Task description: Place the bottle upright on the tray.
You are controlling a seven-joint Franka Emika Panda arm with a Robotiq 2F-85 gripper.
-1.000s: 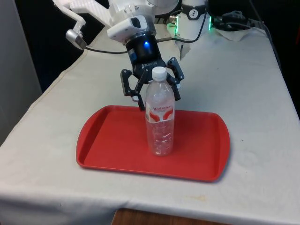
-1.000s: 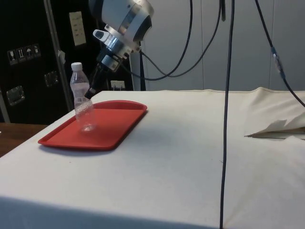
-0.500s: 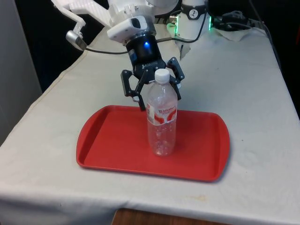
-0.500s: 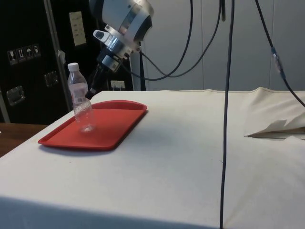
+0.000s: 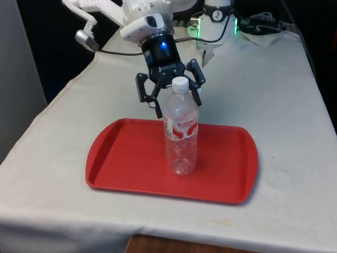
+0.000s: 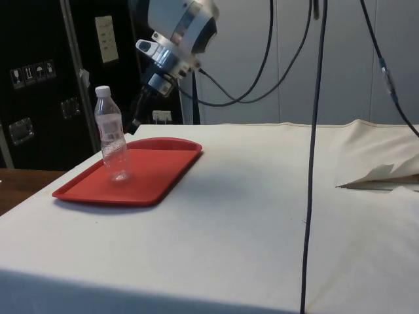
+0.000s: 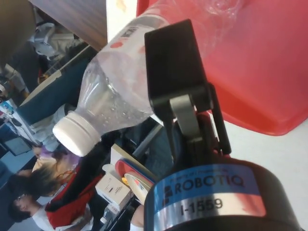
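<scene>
A clear plastic bottle with a white cap and a red-and-white label is seen standing upright on a red tray, roughly at the tray's middle, slightly nearer its near edge. The bottle appears empty. The shallow, round-cornered tray lies flat on the worktop, close to the worktop's near edge in the front view.

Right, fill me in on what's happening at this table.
A robot arm is dealing with a clear plastic bottle. The bottle stands upright, white cap on, near the middle of a red tray on the cloth-covered table. The gripper is open, just behind the bottle's neck, and not touching it. By the side view there is a clear gap between them, so the bottle stands on its own.
</scene>
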